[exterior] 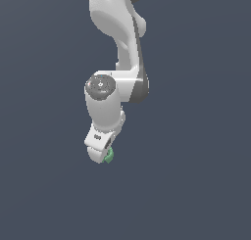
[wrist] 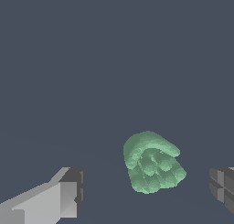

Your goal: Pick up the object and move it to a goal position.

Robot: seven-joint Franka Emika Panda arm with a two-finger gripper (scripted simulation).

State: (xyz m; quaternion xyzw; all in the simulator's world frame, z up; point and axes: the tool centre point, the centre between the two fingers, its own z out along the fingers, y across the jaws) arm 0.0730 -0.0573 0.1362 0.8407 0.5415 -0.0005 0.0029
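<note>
The object is a small lumpy green blob (wrist: 152,162). In the wrist view it lies on the dark grey floor between my two fingers, with a clear gap to the nearer finger (wrist: 68,195) on one side and to the other finger (wrist: 223,186) on the other. My gripper (wrist: 146,191) is open around it and touches nothing. In the exterior view the white arm hangs down over the spot, and only a sliver of the green blob (exterior: 109,156) shows beside the gripper (exterior: 101,153), whose fingers are hidden by the hand.
The floor (exterior: 196,185) is a plain dark grey surface with no other object in view. The arm's elbow and wrist (exterior: 110,92) stand above the gripper.
</note>
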